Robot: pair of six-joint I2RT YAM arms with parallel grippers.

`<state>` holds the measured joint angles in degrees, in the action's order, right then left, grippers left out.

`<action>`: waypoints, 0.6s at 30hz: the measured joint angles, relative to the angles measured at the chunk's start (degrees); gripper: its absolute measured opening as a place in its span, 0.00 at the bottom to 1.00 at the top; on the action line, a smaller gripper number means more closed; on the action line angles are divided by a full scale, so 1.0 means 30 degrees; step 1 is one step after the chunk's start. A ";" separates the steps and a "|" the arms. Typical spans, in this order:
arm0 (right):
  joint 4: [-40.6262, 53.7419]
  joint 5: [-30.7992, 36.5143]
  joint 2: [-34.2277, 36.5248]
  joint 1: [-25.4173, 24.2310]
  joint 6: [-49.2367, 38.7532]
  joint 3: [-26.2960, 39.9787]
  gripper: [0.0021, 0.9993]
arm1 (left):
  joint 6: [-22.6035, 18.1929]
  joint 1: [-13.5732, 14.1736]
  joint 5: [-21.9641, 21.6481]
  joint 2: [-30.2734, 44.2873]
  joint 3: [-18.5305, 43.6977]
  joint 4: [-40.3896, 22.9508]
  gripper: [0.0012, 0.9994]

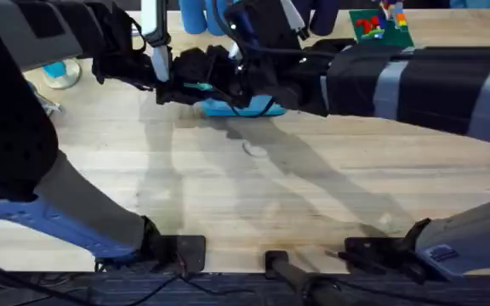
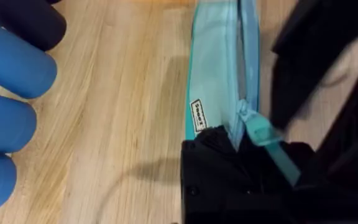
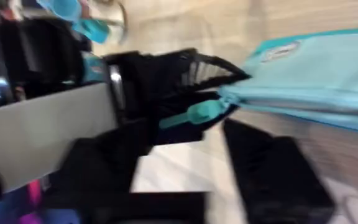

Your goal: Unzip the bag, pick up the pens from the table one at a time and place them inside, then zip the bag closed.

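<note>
Light-blue bag [image 2: 219, 68] is lying at the table's [image 1: 253, 195] far middle, zipper pull [image 2: 263, 134] sticking out at one end. We're pinching that end with our left gripper [image 2: 229, 158], fingers pressed on the fabric. Right gripper [image 1: 258, 89] is hovering beside it; can't tell its opening. Blue cylinders [image 2: 8, 118] are sitting nearby.

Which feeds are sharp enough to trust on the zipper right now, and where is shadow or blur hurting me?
Left wrist: crisp on the bag and its zipper pull. Right wrist: smeared throughout, pull only a teal streak. Overhead: both arms loom dark and blurred, hiding most of the bag; their soft shadows fall across the table.
</note>
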<state>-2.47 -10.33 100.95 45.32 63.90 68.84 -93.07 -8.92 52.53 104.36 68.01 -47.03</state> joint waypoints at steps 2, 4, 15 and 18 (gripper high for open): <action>0.0504 0.0072 0.0022 -0.0191 -0.0473 -0.0010 0.94 | 0.0006 -0.0086 0.0037 0.0000 0.0000 0.0048 0.04; 0.0898 0.0226 -0.0050 -0.0283 -0.0838 -0.0015 0.99 | -0.0001 -0.0112 0.0037 0.0000 0.0000 0.0052 0.04; 0.4727 0.1160 -0.2878 -0.1770 -0.1597 0.0175 1.00 | 0.0006 -0.0003 -0.0043 0.0000 0.0000 0.0104 0.04; 0.5587 0.1224 -0.3353 -0.2324 -0.2119 0.0175 1.00 | 0.0006 -0.0003 -0.0043 0.0000 0.0000 0.0104 0.04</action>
<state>14.29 -6.66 90.89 38.34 57.54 69.36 -93.06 -8.93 52.40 104.36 68.01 -46.72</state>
